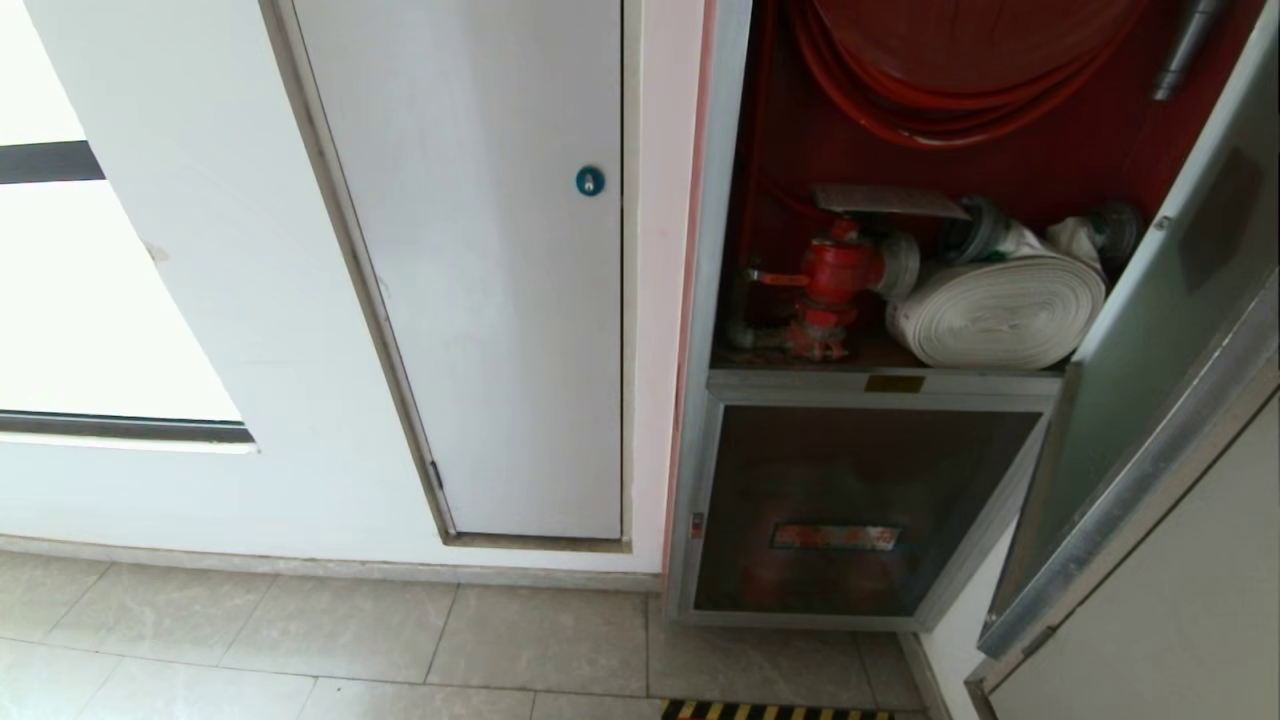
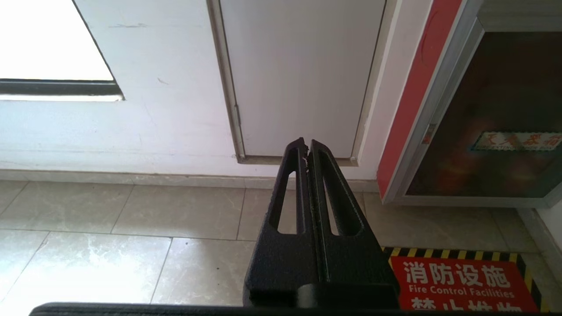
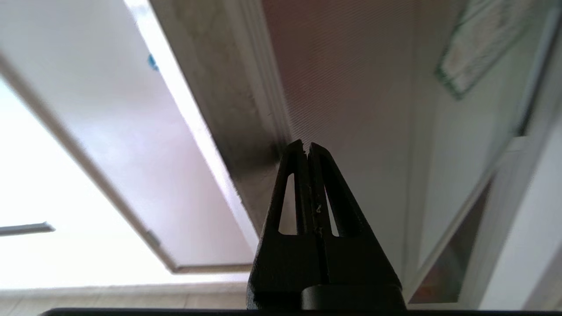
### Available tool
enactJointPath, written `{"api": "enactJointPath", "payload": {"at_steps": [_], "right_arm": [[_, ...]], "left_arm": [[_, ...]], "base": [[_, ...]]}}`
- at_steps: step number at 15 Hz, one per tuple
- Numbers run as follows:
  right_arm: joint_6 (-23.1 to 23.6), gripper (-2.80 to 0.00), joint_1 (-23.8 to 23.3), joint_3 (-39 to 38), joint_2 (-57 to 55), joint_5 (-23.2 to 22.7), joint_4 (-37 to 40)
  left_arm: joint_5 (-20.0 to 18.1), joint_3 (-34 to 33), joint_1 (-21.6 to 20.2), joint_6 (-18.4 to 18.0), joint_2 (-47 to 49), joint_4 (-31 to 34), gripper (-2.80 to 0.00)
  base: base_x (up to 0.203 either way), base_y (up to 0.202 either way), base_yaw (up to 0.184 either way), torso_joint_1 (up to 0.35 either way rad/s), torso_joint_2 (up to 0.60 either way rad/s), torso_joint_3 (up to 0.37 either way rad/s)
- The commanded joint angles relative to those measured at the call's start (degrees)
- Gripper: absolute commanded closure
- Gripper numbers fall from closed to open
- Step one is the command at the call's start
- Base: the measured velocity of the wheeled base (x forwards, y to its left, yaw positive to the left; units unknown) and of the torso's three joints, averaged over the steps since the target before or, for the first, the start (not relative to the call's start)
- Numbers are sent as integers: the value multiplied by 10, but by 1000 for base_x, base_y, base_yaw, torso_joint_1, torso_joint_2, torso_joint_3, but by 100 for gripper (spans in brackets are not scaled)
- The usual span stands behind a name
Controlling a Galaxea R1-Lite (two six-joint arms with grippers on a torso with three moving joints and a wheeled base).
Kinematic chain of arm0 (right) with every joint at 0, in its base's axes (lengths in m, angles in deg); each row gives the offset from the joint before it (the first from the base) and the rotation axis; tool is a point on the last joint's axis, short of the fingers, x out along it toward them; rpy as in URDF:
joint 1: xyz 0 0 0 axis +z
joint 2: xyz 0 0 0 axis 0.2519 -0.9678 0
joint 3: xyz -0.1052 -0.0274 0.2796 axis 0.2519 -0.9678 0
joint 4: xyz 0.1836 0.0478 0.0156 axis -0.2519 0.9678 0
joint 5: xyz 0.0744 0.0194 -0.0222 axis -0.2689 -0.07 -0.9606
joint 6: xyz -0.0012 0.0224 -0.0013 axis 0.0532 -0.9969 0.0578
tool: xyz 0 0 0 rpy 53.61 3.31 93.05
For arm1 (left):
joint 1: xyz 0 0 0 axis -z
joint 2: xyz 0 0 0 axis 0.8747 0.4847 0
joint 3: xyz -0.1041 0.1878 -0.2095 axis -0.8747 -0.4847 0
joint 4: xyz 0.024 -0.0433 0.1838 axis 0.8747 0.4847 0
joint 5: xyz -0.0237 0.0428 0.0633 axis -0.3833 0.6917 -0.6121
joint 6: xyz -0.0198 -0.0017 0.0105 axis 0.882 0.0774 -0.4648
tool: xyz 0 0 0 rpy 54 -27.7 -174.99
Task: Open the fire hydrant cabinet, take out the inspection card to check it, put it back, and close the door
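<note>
floor tiles (image 1: 300,640) lie nearest in the head view, with a striped warning mat (image 1: 775,711) at the lower edge. further left a bright window (image 1: 90,300) sits in the white wall, then a plain white door (image 1: 480,280) with a small blue round lock (image 1: 590,180). right of it stands the fire hydrant cabinet (image 1: 700,400), its red inside showing a coiled red hose (image 1: 950,110), a red valve (image 1: 835,275) and a rolled white hose (image 1: 1000,310) beside it on the shelf above the lower dark glass panel (image 1: 850,510). farthest right the door (image 1: 1150,330) hangs swung wide open. no inspection card is identifiable. left gripper (image 2: 306,147) points low toward the white door's bottom corner, fingers pressed together, holding nothing. right gripper (image 3: 306,149) is also pressed together and empty, just before the cabinet's frame.
</note>
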Motion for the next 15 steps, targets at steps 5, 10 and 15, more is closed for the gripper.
{"api": "enactJointPath", "payload": {"at_steps": [5, 10, 15], "right_arm": [[-4, 0, 51, 54, -121, -26, -4], [-5, 0, 65, 139, -250, -27, -6], [-14, 0, 67, 266, -386, -27, -7]], "left_arm": [[0, 0, 0, 0, 0, 0, 0], [0, 0, 0, 0, 0, 0, 0], [0, 0, 0, 0, 0, 0, 0]], "base": [[0, 0, 0, 0, 0, 0], [0, 0, 0, 0, 0, 0], [0, 0, 0, 0, 0, 0]]}}
